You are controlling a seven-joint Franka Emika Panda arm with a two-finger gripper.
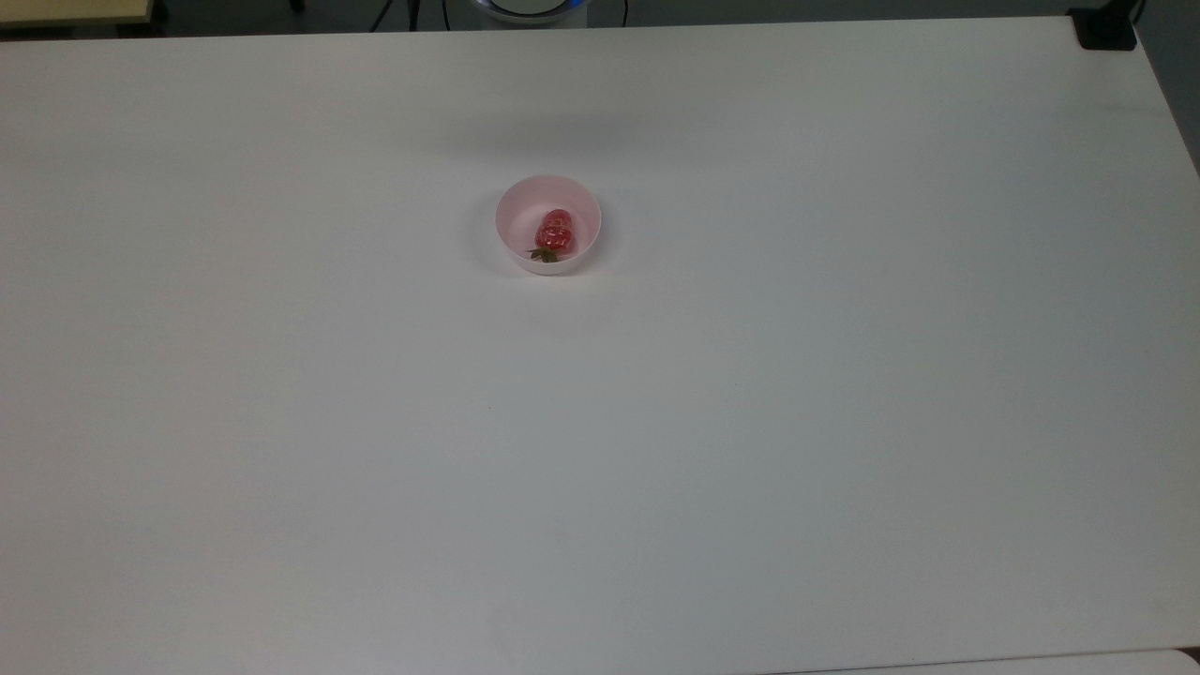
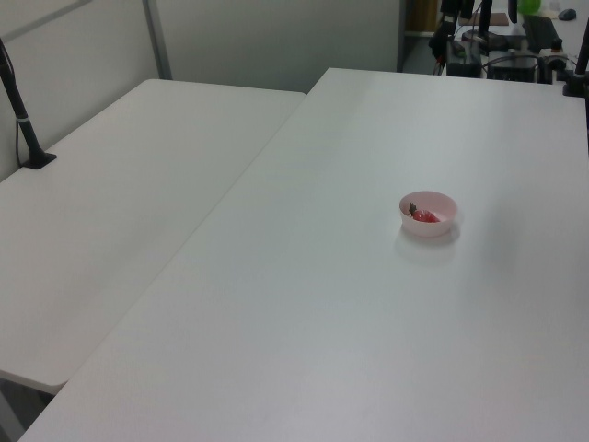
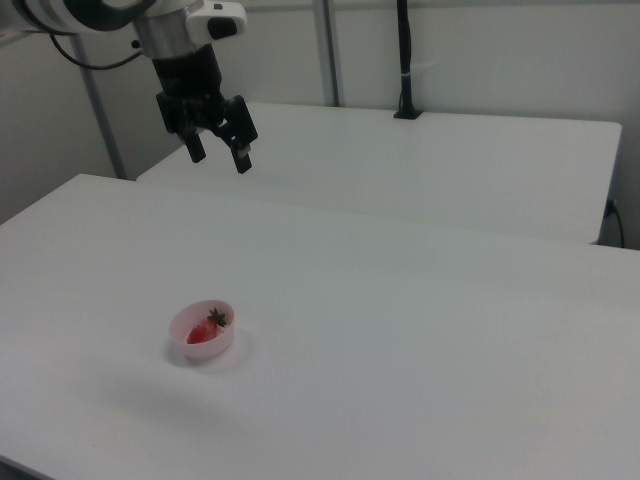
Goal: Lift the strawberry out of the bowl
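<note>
- the gripper (image 3: 219,153) hangs high over the table in the right view, its two dark fingers spread apart with clear air between them and nothing held.
- the strawberry (image 3: 206,331) lies below it and a little toward the camera in the right view, well apart from the fingertips; the move ahead looks like a long descent, nearly straight down.
- in the top view the strawberry (image 1: 553,232) lies with its long axis running roughly up and down the frame, its green cap at the lower end against the near wall of the bowl (image 1: 515,203).
- judged from that, the fingers would best close across the fruit's short width, sideways in the top view, and stay inside the rim.
- the pale pink bowl (image 3: 182,328) is small and light, so a brush against its wall could shift it.
- it sits on a plain white table (image 1: 844,422), away from the edges.
- in the left view a second white table (image 2: 120,184) adjoins it, with a black post (image 2: 18,106) and a grey wall behind.
</note>
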